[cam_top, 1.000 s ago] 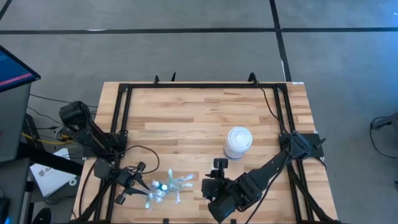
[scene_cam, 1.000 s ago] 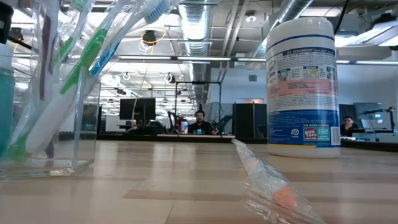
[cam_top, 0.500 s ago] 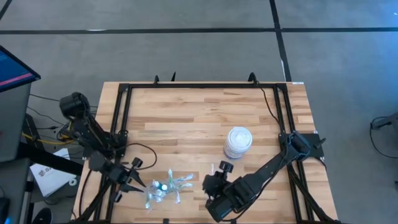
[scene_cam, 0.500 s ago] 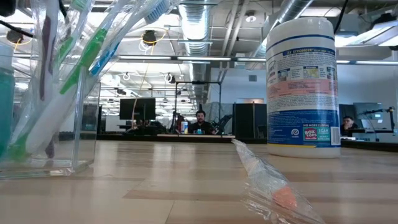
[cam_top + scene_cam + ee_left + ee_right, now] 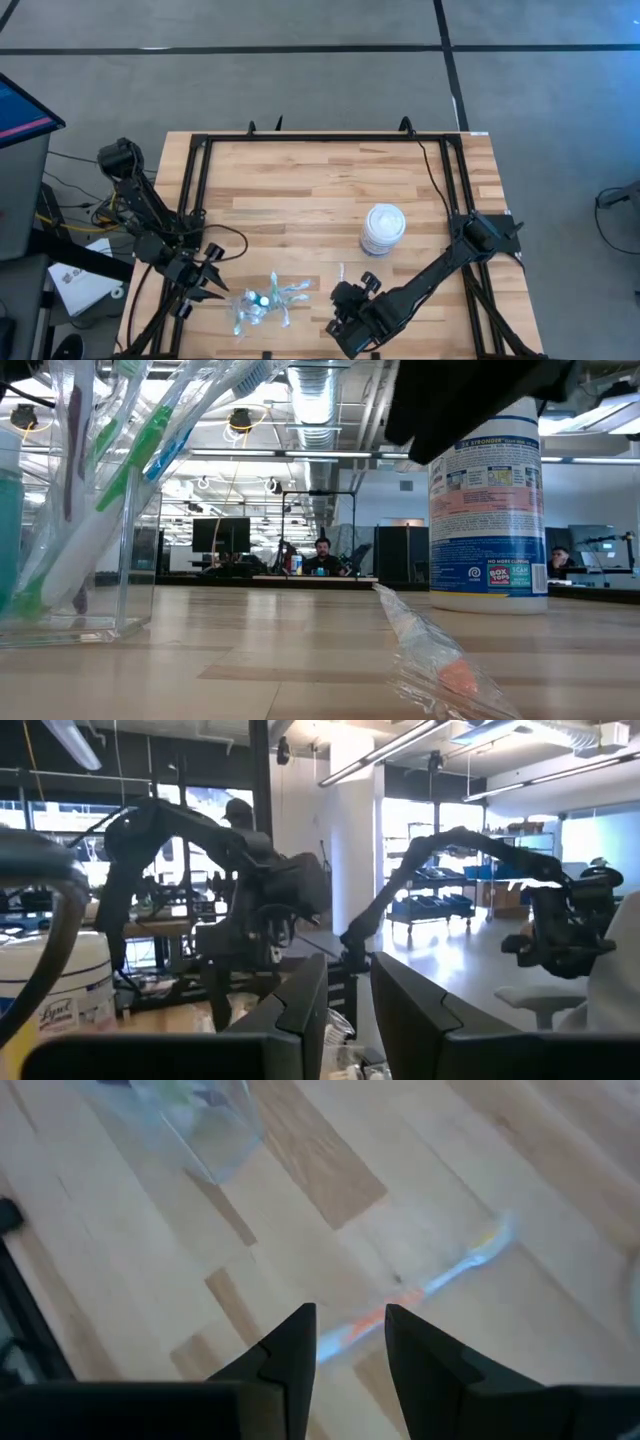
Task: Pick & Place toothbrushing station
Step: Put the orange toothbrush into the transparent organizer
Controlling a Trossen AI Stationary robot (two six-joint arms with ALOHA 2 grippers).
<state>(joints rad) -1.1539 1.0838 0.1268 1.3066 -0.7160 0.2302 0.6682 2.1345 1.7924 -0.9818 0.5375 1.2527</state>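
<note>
Hanging over the near edge of the table (image 5: 300, 190), the right gripper (image 5: 348, 1342) has its two fingers parted by a narrow gap, nothing between them. Right beyond the tips lies a loose toothbrush (image 5: 440, 1280) with an orange accent, flat on the wood, its long axis running slantwise across the gap rather than along it. To my eye this arm is plainly the nearer one. The left gripper (image 5: 205, 287) waits beside the clear holder of toothbrushes (image 5: 262, 302), fingers likewise a little apart and empty, well away from the stray brush
</note>
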